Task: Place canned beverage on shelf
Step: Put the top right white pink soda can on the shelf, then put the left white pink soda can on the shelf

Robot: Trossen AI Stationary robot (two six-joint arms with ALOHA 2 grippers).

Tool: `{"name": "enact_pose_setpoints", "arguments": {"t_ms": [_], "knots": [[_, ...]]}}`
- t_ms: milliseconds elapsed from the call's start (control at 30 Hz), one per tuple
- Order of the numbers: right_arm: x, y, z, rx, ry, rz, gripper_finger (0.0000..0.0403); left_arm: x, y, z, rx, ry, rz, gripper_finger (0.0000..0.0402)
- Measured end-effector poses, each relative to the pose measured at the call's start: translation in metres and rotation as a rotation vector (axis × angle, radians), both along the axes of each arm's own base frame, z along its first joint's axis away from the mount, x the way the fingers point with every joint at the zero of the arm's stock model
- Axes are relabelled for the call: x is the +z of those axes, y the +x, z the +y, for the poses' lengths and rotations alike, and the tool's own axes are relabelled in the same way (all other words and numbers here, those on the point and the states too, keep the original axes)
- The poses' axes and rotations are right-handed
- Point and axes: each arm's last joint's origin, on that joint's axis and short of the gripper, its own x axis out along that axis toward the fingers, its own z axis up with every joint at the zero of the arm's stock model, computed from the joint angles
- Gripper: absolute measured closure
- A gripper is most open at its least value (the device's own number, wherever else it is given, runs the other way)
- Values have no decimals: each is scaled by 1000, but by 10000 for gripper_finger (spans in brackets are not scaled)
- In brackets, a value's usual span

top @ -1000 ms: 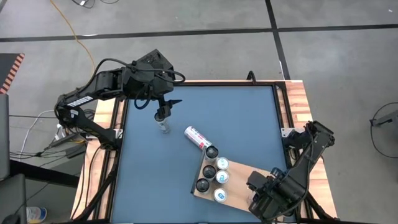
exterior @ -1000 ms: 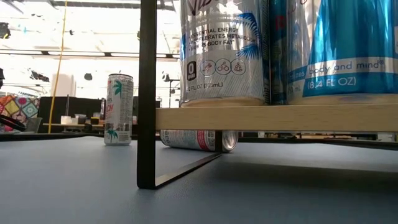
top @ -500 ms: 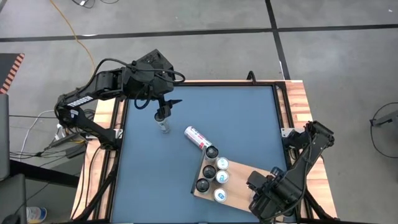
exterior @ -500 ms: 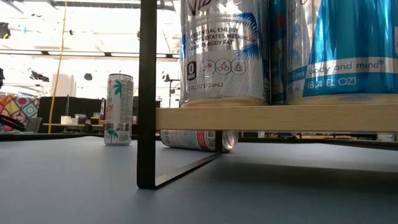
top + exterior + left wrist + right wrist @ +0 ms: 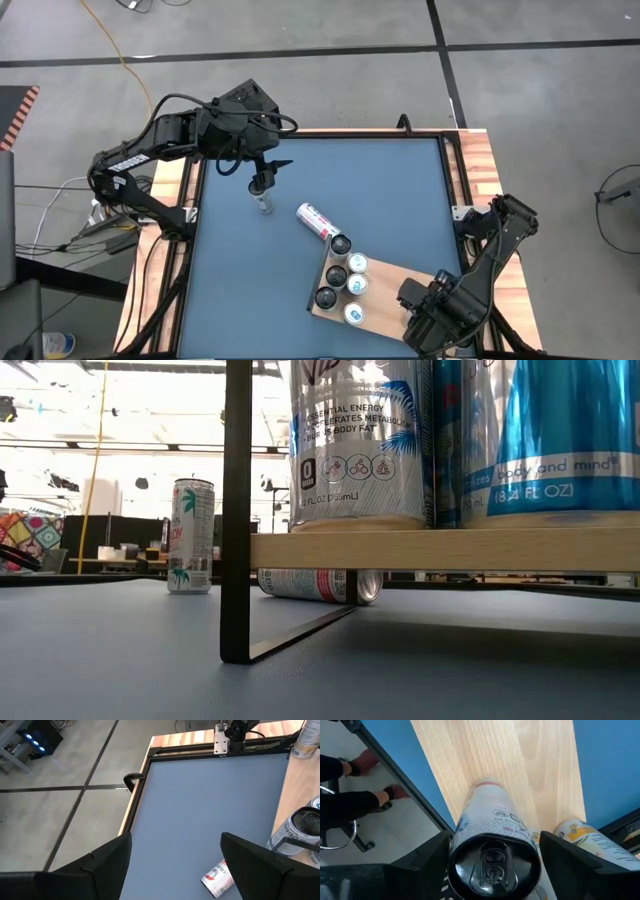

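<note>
from above: a blue-grey worktop (image 5: 320,220) fills the middle of the frame. the light wooden shelf (image 5: 385,295) sits slanted at lower right, with six upright cans (image 5: 343,277) clustered along its left end, probably packed close to leave the rest of the board free. a red-and-white can (image 5: 314,221) lies on its side on the worktop just above and left of the shelf, not yet placed. a slim can (image 5: 263,200) stands upright toward upper left, with the left tool (image 5: 264,172) poised just above it, fingers apart and gripping nothing. the right tool (image 5: 432,318) sits over the shelf's lower right end.

from worktop level: the shelf board (image 5: 440,548) crosses the right half of the frame on a dark metal leg (image 5: 236,510). cans stand on it at upper right. the fallen can (image 5: 315,584) shows under the board, and the slim can (image 5: 191,536) stands at middle left.

from the left wrist: its two dark fingers (image 5: 260,865) stand wide apart at the bottom of the frame, with the fallen can (image 5: 218,879) between them, farther off.

from the right wrist: an upright can (image 5: 492,845) fills the centre, standing on the shelf (image 5: 540,765). the right tool's fingers (image 5: 585,862) flank it with gaps on both sides, so it looks released, resting on the board by its own weight. a yellow-labelled can (image 5: 585,842) stands just beside it at lower right. a person's shoes show at upper left.
</note>
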Motion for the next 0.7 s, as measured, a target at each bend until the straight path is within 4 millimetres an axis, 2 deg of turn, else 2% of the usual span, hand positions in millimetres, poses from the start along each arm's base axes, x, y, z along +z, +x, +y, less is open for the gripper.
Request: {"name": "enact_pose_setpoints", "arguments": {"t_ms": [300,467,700], "knots": [[2,5,-1,5,25,-24,108,0,0,0,-4,6,3,109],[29,14,-8,32,92,-108,107,0,0,0,-4,6,3,109],[63,15,-22,66,135,-193,106,0,0,0,-6,4,5,109]]}}
